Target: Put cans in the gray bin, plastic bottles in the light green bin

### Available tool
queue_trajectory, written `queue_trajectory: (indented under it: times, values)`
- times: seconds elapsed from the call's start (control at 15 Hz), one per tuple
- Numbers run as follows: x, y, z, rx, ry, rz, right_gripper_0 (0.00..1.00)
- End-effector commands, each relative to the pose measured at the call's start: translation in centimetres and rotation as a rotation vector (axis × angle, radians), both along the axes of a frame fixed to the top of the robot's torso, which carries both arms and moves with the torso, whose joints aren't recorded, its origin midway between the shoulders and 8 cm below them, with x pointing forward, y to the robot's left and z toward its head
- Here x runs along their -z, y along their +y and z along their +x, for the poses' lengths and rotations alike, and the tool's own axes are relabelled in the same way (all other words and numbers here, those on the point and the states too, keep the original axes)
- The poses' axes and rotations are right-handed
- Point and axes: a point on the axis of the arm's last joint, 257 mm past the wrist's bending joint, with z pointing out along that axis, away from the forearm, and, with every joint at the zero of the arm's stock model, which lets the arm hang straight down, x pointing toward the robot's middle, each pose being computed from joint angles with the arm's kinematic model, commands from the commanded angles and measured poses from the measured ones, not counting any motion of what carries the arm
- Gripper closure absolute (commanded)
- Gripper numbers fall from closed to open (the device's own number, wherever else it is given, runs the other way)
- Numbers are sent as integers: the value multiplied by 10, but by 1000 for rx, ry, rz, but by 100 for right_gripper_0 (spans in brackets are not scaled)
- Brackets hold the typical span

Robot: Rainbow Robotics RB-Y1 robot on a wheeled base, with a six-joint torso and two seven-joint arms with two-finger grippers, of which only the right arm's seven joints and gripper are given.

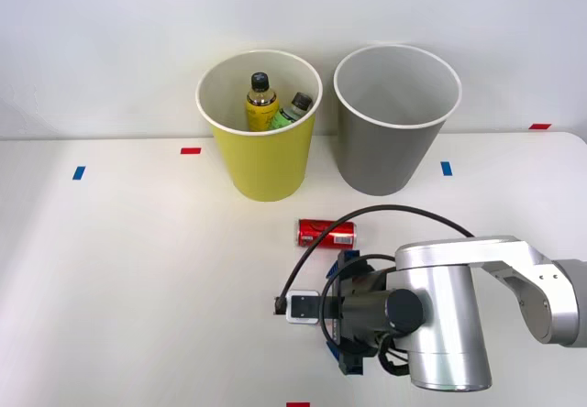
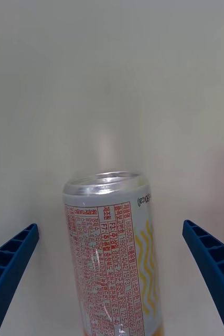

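Cans are my concern here. 1 of them, the orange can with the pale label (image 2: 114, 257), lies between the blue fingers (image 2: 9, 273) of my right gripper (image 1: 345, 313); the fingers are spread wide, and I see a gap on both sides, so they do not touch it. The red can (image 1: 326, 233) lies on its side on the white table (image 1: 138, 269), just beyond the gripper and in front of the 2 bins. The light green bin (image 1: 263, 141) already holds 2 bottles, the yellow bottle (image 1: 260, 103) and the green bottle (image 1: 291, 112). The gray bin (image 1: 393, 127) stands just beside it, on its right.
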Motion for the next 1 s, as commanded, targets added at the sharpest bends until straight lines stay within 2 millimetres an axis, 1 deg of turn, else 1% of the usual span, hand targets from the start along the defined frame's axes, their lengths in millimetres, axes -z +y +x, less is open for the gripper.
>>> queue_trajectory:
  times: [0.07,0.2,0.27,0.4,0.47,0.53,0.67,0.93,1.0]
  values:
    - [3,-5,-1,1,13,-12,5]
    - [3,-5,-1,-8,12,-17,4]
    - [3,-5,-2,-12,11,-16,22]
    - [2,-6,-1,-12,8,-16,75]
    - [2,-7,0,-9,7,-14,93]
    - [2,-5,1,-10,7,-6,97]
    - [1,-4,1,-11,7,2,100]
    - [0,-5,2,-12,1,13,100]
    - [-3,-6,4,-13,-10,17,100]
